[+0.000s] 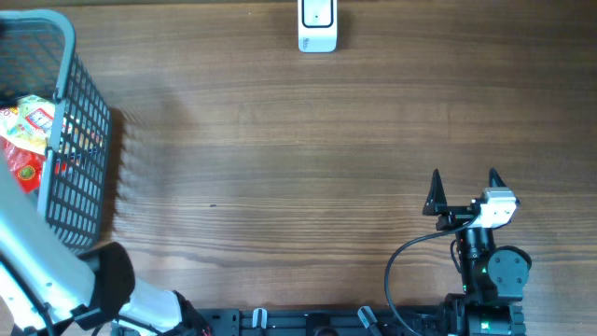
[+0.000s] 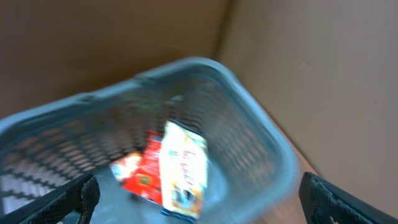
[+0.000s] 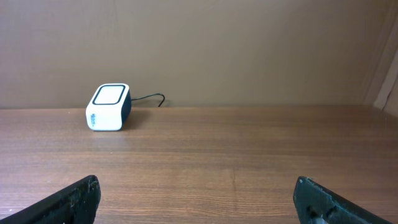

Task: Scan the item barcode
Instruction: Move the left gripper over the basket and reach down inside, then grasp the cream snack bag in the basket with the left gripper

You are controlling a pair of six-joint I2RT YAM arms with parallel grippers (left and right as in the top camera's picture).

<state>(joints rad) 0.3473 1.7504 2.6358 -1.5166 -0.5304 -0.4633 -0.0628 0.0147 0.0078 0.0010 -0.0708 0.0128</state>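
Basket (image 1: 67, 47) at bench (image 1: 280, 168) left edge held white packet (image 2: 183, 168) atop red packet (image 2: 142, 177); left claw (image 2: 198, 198) hung over them, spread wide; it should reach forward and down, tipping its fingers downward, pinch the white packet's narrow sides, barcode kept uncovered; scanner (image 1: 317, 26) sat mid-bench, far side; right claw (image 1: 464, 191) stood spread, empty.

A wooden surface (image 1: 280, 140) fills the overhead view. It is mid-brown, with grain running side to side in darker and lighter streaks. In the right wrist view it ends at a plain, matte tan wall (image 3: 249, 50). At the far right a paler side panel (image 3: 387, 68) meets that wall in an upright corner. The blurred left wrist view shows a dark brown panel (image 2: 93, 37) joining a lighter one (image 2: 323, 74). The light is soft and even.
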